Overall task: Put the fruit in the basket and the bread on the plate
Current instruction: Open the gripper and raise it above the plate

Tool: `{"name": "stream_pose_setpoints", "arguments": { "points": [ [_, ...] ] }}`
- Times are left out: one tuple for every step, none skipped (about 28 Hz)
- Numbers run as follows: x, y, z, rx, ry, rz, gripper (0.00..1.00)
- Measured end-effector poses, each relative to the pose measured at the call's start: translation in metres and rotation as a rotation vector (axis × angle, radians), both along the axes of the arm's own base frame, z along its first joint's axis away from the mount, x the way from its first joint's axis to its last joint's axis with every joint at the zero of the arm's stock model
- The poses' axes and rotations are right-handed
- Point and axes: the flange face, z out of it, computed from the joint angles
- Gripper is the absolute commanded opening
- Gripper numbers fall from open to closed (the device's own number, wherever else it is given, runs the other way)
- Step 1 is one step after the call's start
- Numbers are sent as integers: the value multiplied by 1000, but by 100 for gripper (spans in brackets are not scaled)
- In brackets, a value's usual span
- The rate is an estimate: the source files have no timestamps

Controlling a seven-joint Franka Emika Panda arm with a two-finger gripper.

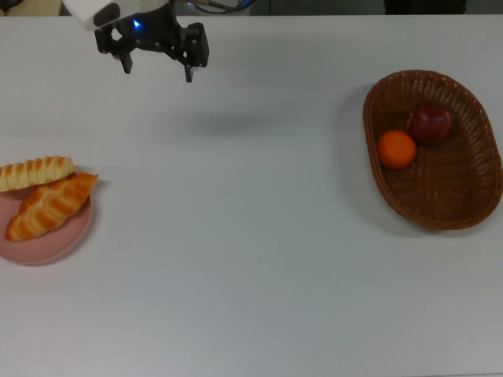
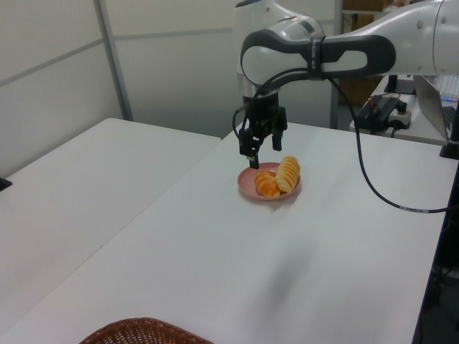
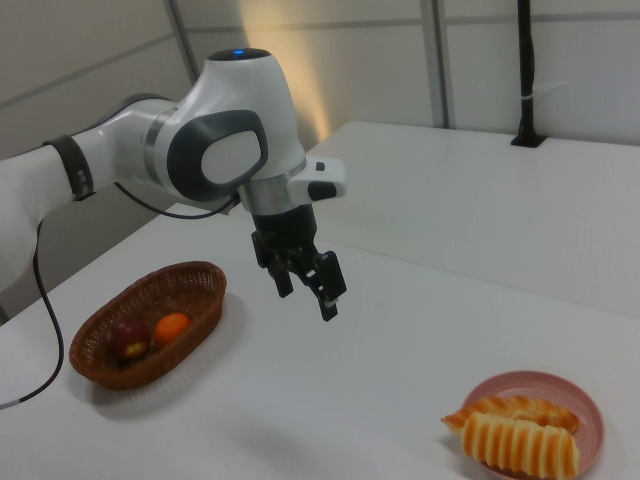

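White bench, plain matte top, seam between two bench sections visible in the left view. Room: pale panelled walls with metal strips, a dark post standing on the far bench in the right view, cluttered desk area behind the arm in the left view.

Gripper hangs in the air above the bench at the top view's upper left, holding nothing, jaws apart. Black cable trails from the arm.

Basket sits at the top view's right, holding the orange and the apple, the two just beside each other, apple farther up in the top view.

Pink plate at the top view's left edge. Braided loaf lies across the plate; ridged roll rests along the plate's upper rim, touching the loaf, partly overhanging. Plate and basket well apart, bare bench between. In the right view the plate is near right, the basket left.
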Motion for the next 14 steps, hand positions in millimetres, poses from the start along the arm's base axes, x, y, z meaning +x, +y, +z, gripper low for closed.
{"name": "stream_pose_setpoints", "arguments": {
  "points": [
    [0,-1,1,0,-1,-1,100],
    [0,-1,1,0,-1,-2,100],
    [0,-1,2,0,-2,-2,100],
    [0,-1,2,0,-1,-2,100],
    [-1,-1,3,0,2,-2,100],
    [-1,-1,3,0,4,-2,100],
    [-1,-1,3,0,7,-2,100],
    [-1,-1,3,0,9,-2,100],
    [-2,-1,3,0,10,-2,100],
    [-2,-1,3,0,11,-2,100],
    [-2,-1,3,0,11,-2,100],
    [-2,-1,3,0,11,-2,100],
    [-2,-1,3,0,11,-3,100],
    [-2,-1,3,0,11,-3,100]
  ]
}}
